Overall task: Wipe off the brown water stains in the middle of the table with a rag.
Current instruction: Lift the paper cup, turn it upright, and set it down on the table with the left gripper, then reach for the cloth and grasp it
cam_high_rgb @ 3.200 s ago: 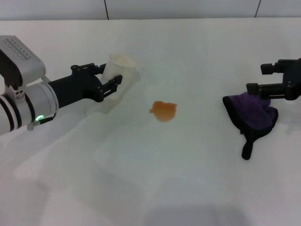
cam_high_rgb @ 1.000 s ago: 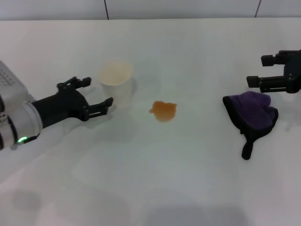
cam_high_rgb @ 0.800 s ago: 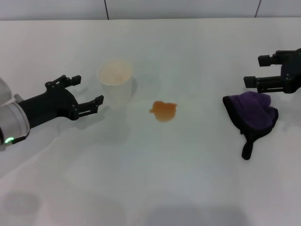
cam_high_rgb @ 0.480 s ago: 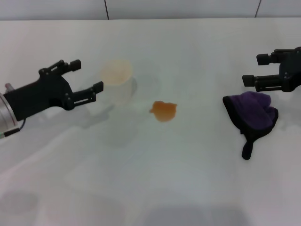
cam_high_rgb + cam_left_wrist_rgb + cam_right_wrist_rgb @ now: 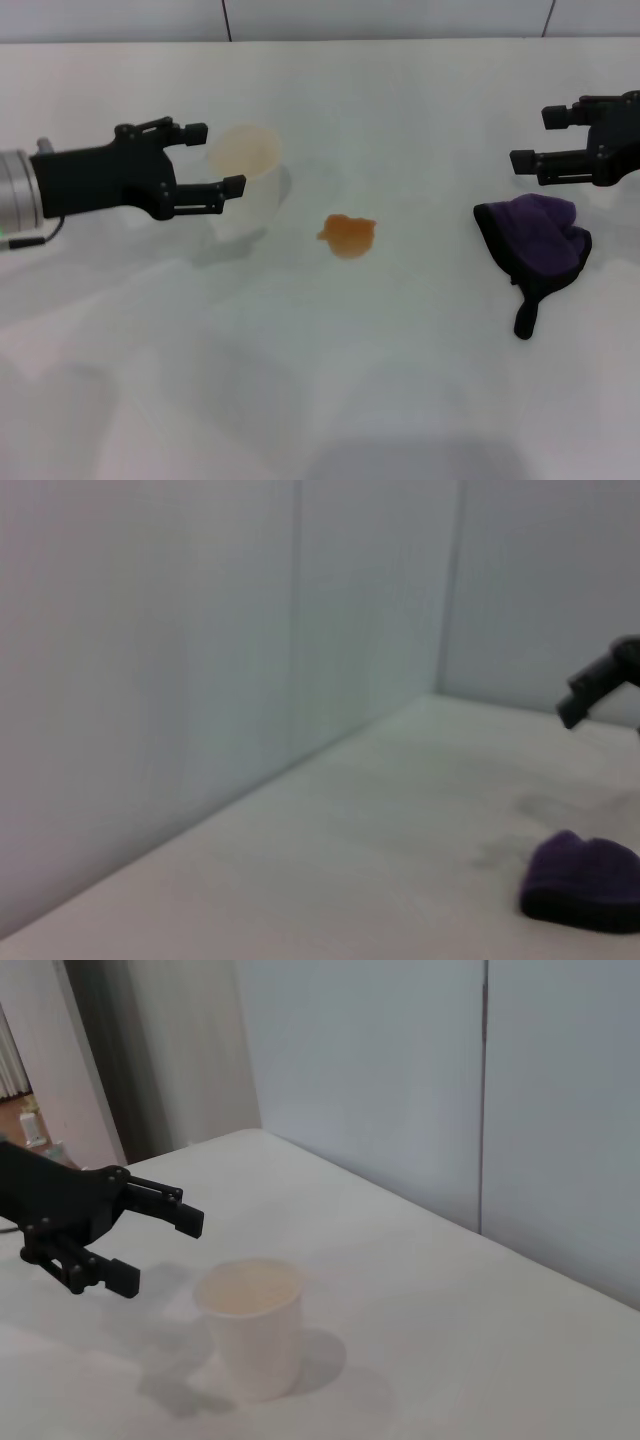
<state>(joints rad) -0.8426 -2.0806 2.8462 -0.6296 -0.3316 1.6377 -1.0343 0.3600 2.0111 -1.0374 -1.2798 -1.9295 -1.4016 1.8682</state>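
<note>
The dark purple soft rag (image 5: pixel 537 243) lay untouched on the white worktop (image 5: pixel 400 350), well right of the orange-brown stain (image 5: pixel 348 235), beneath the right gripper (image 5: pixel 542 140), fingers spread and empty, apparently poised to take it, while the left gripper (image 5: pixel 212 158), likewise spread and empty, hung beside the white paper cup (image 5: pixel 246 170).

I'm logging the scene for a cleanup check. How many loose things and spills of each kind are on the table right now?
White paper cup: 1
Purple rag: 1
Orange-brown water stain: 1
Total: 3, all on the white table.
</note>
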